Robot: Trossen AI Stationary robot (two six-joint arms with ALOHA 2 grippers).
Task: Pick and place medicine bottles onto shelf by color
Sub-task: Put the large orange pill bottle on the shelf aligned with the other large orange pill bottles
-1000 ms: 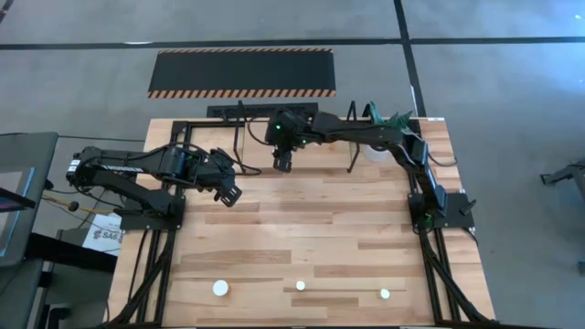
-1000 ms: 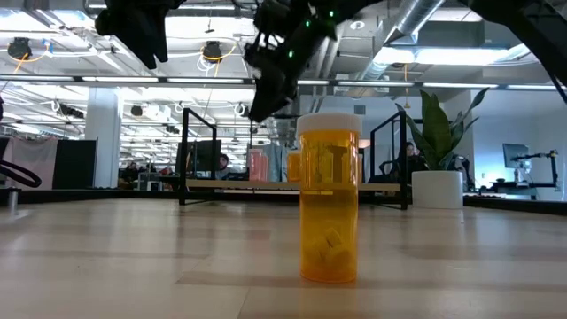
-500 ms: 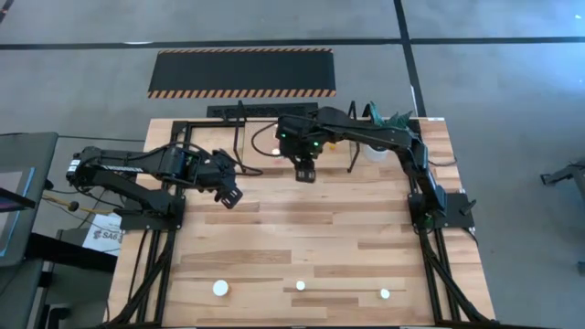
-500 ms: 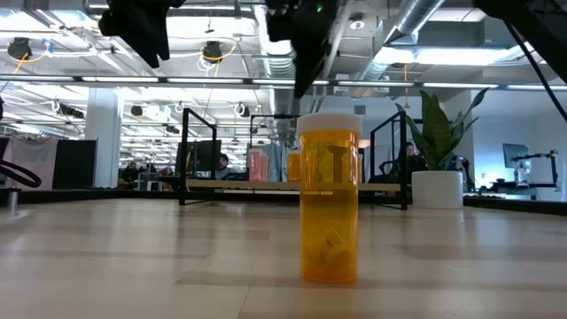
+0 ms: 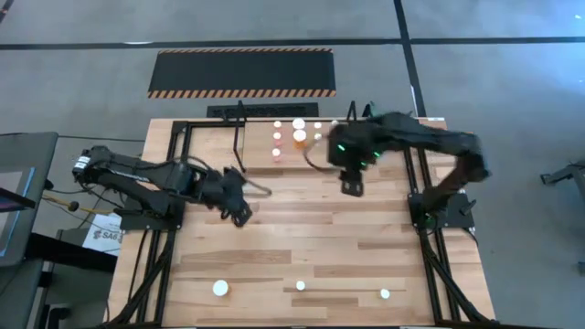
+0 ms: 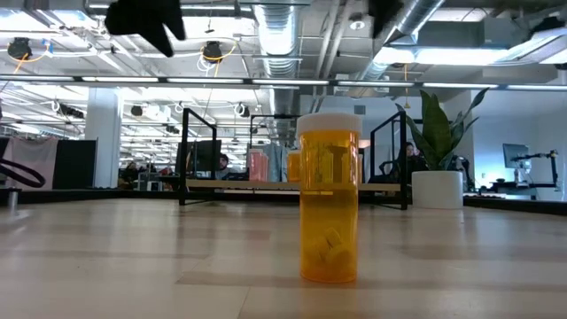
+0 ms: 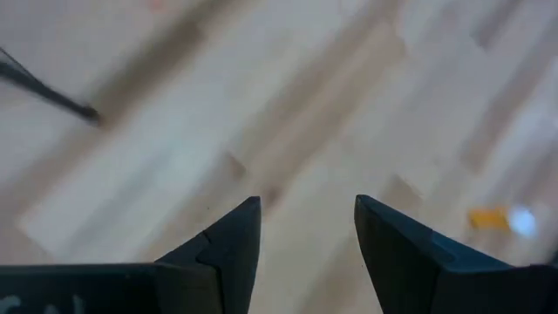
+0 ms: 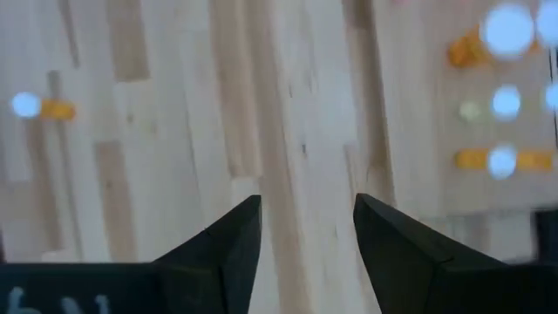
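Observation:
Several medicine bottles (image 5: 299, 136) with white caps stand on the shelf (image 5: 256, 132) at the table's back. Three more stand along the front edge, at the left (image 5: 220, 288), in the middle (image 5: 300, 285) and at the right (image 5: 385, 293). The low view shows one orange bottle (image 6: 330, 199) close up, with the shelf (image 6: 239, 185) far behind it. My right gripper (image 5: 351, 186) hangs in front of the shelf's right part, open and empty (image 8: 307, 202). My left gripper (image 5: 241, 217) is over the table left of centre, open and empty (image 7: 307, 205).
A white pot with a green plant (image 6: 437, 189) stands at the back right by the shelf. A black mat with hazard stripes (image 5: 242, 72) lies on the floor beyond the table. Bare wood lies between the shelf and the front row of bottles.
My right arm has swung away from the shelf's middle to the right and toward the front, uncovering the bottles there. My left gripper has shifted slightly toward the front.

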